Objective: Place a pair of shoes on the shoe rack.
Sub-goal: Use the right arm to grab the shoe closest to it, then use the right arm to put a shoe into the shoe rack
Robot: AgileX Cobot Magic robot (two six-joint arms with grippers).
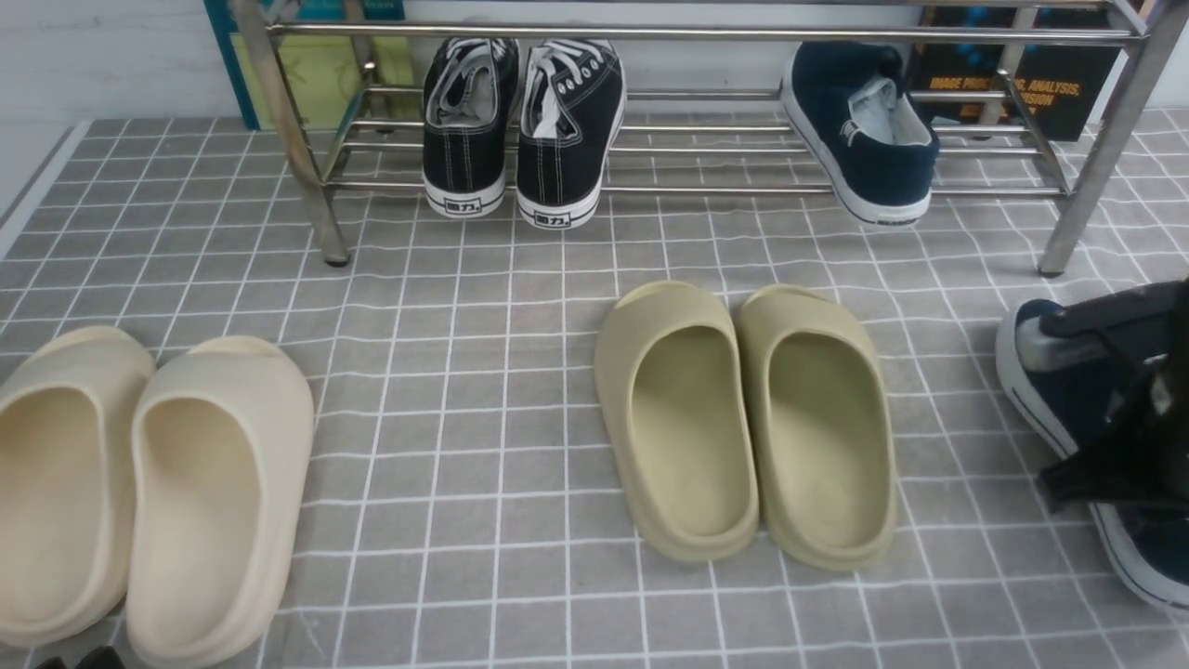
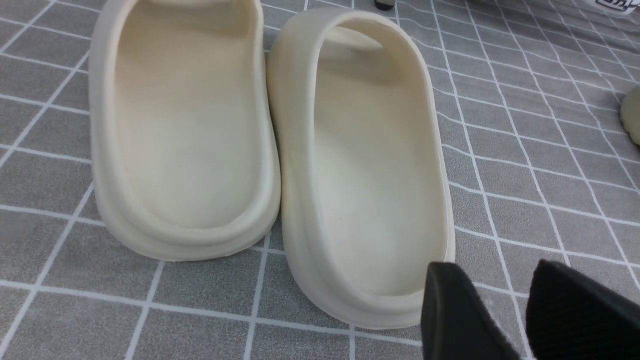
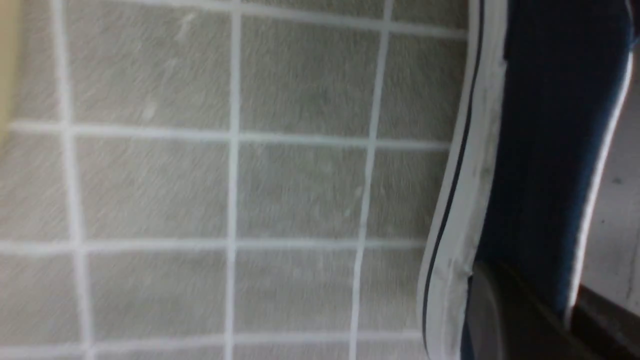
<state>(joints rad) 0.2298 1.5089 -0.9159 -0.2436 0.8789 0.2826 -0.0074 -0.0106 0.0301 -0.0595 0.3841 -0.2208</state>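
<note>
Orange lettering on a dark book (image 1: 1068, 98) at the upper right reads "IMAGE PROC… ANALYSIS"; the rest is hidden behind the steel shoe rack (image 1: 706, 33). Two black lace-up sneakers (image 1: 464, 121) stand at upper centre on the rack's lower bars. Their white heel tabs carry dark characters too small to read. Of the two navy slip-ons, the first navy slip-on (image 1: 864, 139) lies tilted on the same bars at the upper right, its white side logo illegible. The second navy slip-on (image 1: 1059, 409) is on the grey tiled floor (image 1: 464, 372) at the right edge. The right gripper (image 3: 545, 320) pinches its side wall, one finger outside by the white sole, one inside. Two olive foam slides (image 1: 678, 418) sit at centre and two cream foam slides (image 1: 218, 492) at lower left. The left gripper (image 2: 495, 280) hangs beside a cream heel, fingers apart, holding nothing.
</note>
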